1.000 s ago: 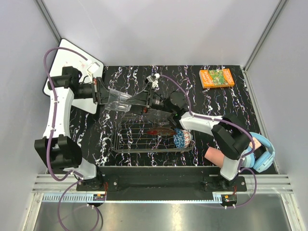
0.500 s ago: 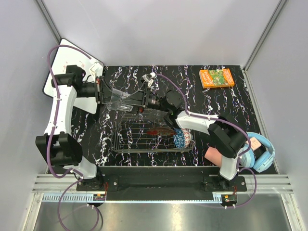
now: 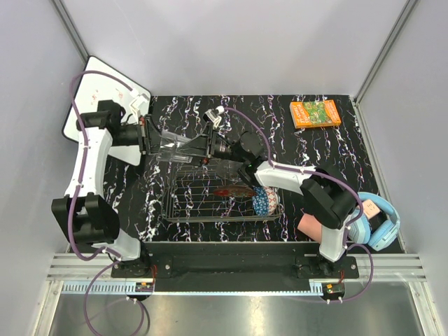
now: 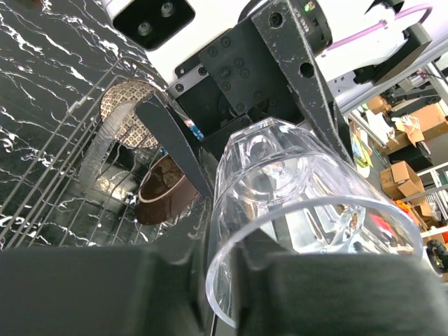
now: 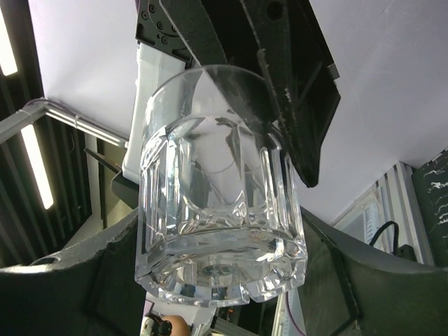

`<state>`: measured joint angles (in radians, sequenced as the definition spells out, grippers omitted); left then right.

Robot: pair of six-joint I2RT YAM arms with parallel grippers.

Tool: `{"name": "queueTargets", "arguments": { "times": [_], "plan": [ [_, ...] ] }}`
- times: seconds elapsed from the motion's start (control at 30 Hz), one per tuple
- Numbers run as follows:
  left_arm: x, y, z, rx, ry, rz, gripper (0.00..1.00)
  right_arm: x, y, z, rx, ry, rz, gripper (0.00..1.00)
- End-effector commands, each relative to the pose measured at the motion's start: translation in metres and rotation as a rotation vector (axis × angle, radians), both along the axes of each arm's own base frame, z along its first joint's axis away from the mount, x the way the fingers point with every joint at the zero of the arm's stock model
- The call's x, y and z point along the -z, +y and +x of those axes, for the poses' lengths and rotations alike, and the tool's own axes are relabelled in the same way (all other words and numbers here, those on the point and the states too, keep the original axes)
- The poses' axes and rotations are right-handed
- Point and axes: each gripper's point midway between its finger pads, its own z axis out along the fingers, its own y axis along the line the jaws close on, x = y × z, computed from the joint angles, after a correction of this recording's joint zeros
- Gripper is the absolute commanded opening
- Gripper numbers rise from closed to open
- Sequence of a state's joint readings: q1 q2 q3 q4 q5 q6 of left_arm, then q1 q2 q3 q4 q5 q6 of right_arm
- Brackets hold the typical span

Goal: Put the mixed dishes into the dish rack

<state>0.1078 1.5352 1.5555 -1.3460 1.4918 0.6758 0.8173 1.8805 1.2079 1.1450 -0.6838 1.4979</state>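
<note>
The table (image 3: 308,147) is black marble, and the rack (image 3: 196,203) lies in the middle of it, near my bases. At the right end of the rack a red dish (image 3: 234,190) and a blue bowl (image 3: 264,201) stand between the tines. A pink cup (image 3: 311,225) lies on the table beside my right base, not yet loaded.

The glass cup (image 3: 175,145) is in the air, on its side, over the far left corner of the rack – both my arms have it. My left gripper (image 3: 155,138) pinches the wall at the rim, one finger inside and one outside. My right gripper (image 3: 198,147) is closed around the thick base, a pad against each side, though I cannot tell how firmly it presses.

I judge this to be a handover, and here is the danger:
- If my left fingers let go before the right grip is sure, the smooth glass can slide out and fall on the wires.
- If one arm pulls away while both are clamped, the thin rim takes the force – it may crack or twist loose.
- The right pads sit only on the base, so the cup may tip when it is carried alone.
</note>
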Motion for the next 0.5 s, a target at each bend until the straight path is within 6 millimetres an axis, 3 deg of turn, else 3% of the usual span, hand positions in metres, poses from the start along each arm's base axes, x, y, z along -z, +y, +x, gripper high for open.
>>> {"name": "queueTargets", "arguments": {
  "times": [0.0,0.03,0.07,0.2,0.27,0.37,0.4,0.47],
  "plan": [
    [-0.014,-0.009,-0.035,0.022,0.202,-0.146,0.34,-0.076,-0.029,0.000,0.091,-0.185,0.151,0.05],
    [-0.010,-0.008,-0.035,0.019,0.212,-0.140,0.48,-0.077,-0.032,0.004,0.116,-0.213,0.143,0.00],
    [-0.003,-0.008,-0.036,0.016,0.234,-0.132,0.53,-0.074,-0.032,0.007,0.121,-0.209,0.112,0.00],
    [0.006,0.002,-0.030,-0.026,0.228,-0.086,0.59,-0.078,-0.043,0.008,0.161,-0.254,0.055,0.00],
    [-0.002,0.011,-0.023,-0.059,0.218,-0.073,0.65,-0.067,-0.042,0.010,0.169,-0.260,-0.015,0.00],
    [-0.024,0.048,-0.002,-0.202,0.149,-0.017,0.68,-0.056,-0.044,0.010,0.179,-0.266,-0.107,0.00],
    [-0.030,0.070,0.005,-0.286,0.132,-0.031,0.77,-0.056,-0.047,0.008,0.185,-0.274,-0.127,0.00],
    [-0.038,0.087,0.006,-0.354,0.105,-0.034,0.90,-0.038,-0.048,0.010,0.201,-0.283,-0.208,0.00]
  ]
}}
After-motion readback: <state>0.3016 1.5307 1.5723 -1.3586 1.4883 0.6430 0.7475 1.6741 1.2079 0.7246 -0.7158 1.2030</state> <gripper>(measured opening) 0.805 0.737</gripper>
